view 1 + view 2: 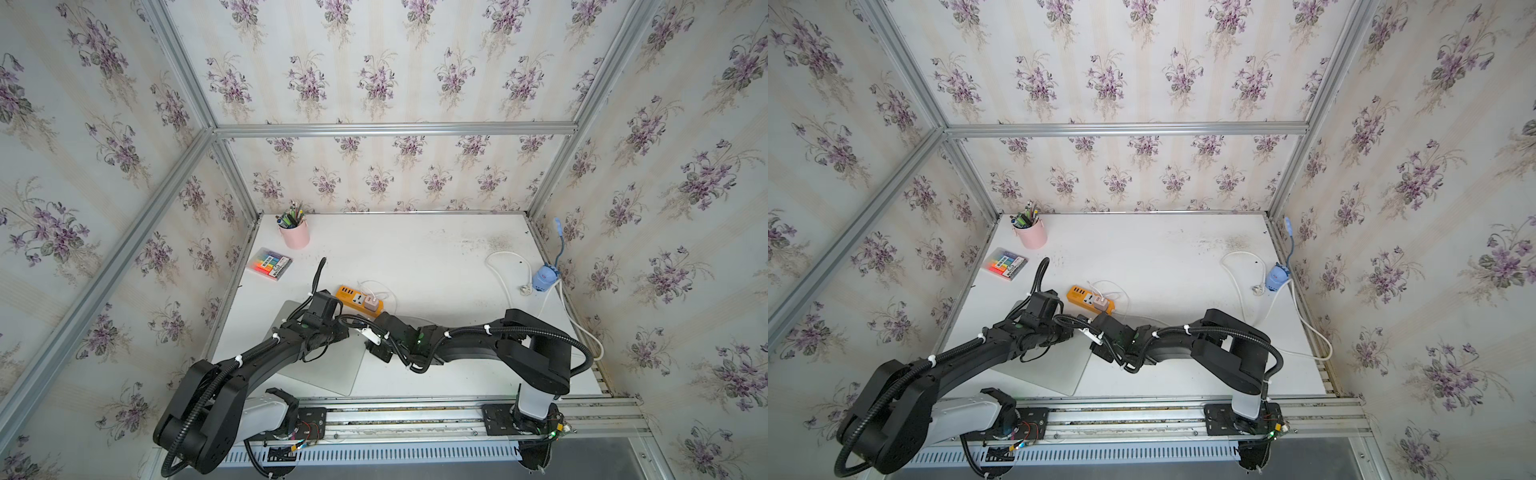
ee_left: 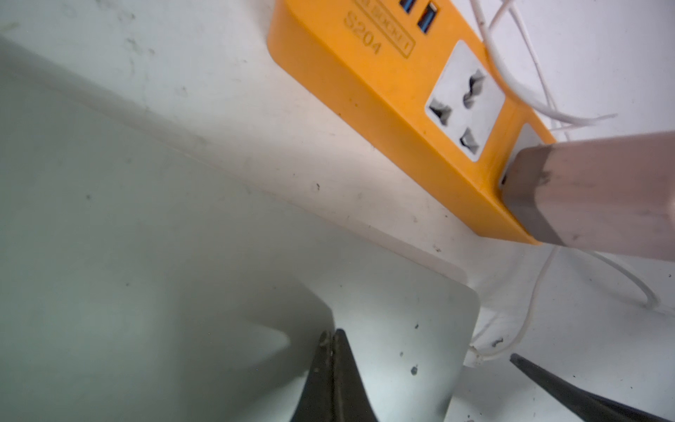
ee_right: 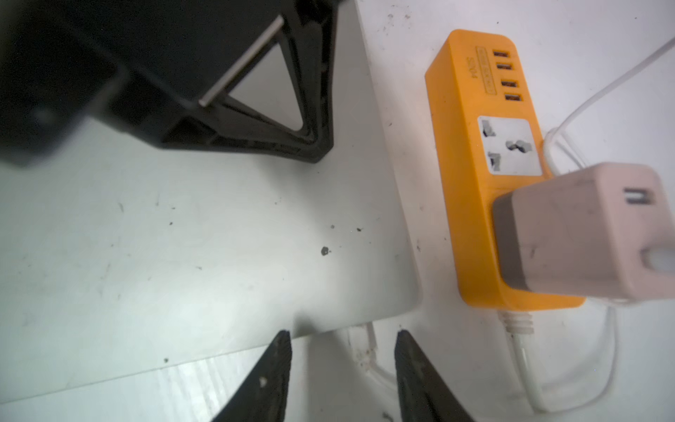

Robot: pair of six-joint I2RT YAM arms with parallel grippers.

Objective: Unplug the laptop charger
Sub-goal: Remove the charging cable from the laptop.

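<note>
The pinkish-beige laptop charger [image 1: 372, 304] [image 3: 584, 234] sits plugged into the orange power strip [image 1: 353, 296] [image 3: 471, 164]. Its thin white cable [image 2: 531, 310] runs to the edge of the closed silver laptop [image 1: 328, 365] [image 3: 182, 237]. My left gripper [image 2: 330, 334] is shut with nothing in it, its tips over the laptop lid near the corner. My right gripper [image 3: 343, 334] stands open at the laptop's edge. The cable's end [image 3: 370, 339] lies between its fingers, untouched. The charger [image 2: 602, 193] stands off to the side of both grippers.
A thick white cord [image 1: 509, 274] loops at the right toward a round blue gadget [image 1: 545, 277] by the wall. A pink pen cup [image 1: 295, 233] and a box of coloured markers [image 1: 269, 264] stand at the back left. Both arms meet over the laptop's right side.
</note>
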